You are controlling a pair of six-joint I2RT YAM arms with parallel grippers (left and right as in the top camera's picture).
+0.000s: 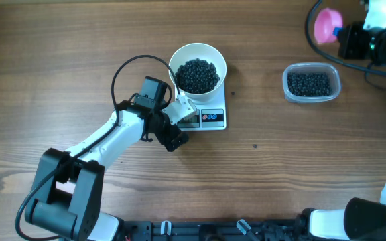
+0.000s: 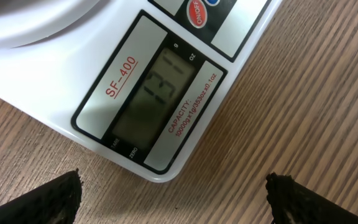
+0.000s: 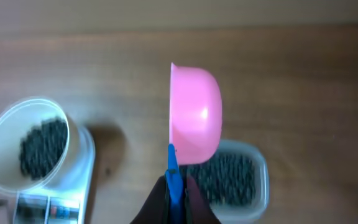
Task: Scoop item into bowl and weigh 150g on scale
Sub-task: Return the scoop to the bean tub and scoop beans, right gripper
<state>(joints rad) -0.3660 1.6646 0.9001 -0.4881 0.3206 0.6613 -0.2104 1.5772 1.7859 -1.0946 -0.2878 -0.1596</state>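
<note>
The white bowl [image 1: 198,50] stands on the white scale [image 1: 214,119], filled with the dark round item [image 1: 198,75]. My left gripper [image 1: 177,127] sits low at the scale's front left corner, open and empty. In the left wrist view its black fingertips [image 2: 61,199] stand far apart over bare wood, and the scale [image 2: 55,74] shows a lit grey display [image 2: 160,87] whose digits I cannot read surely. My right gripper [image 3: 174,193] is shut on the blue handle of a pink scoop [image 3: 194,115], held high at the far right [image 1: 327,25].
A clear plastic tub [image 1: 311,83] with more of the dark pieces stands right of the scale, below the scoop [image 3: 229,180]. The right arm's cables and white link run down the right edge. Wooden tabletop lies all around.
</note>
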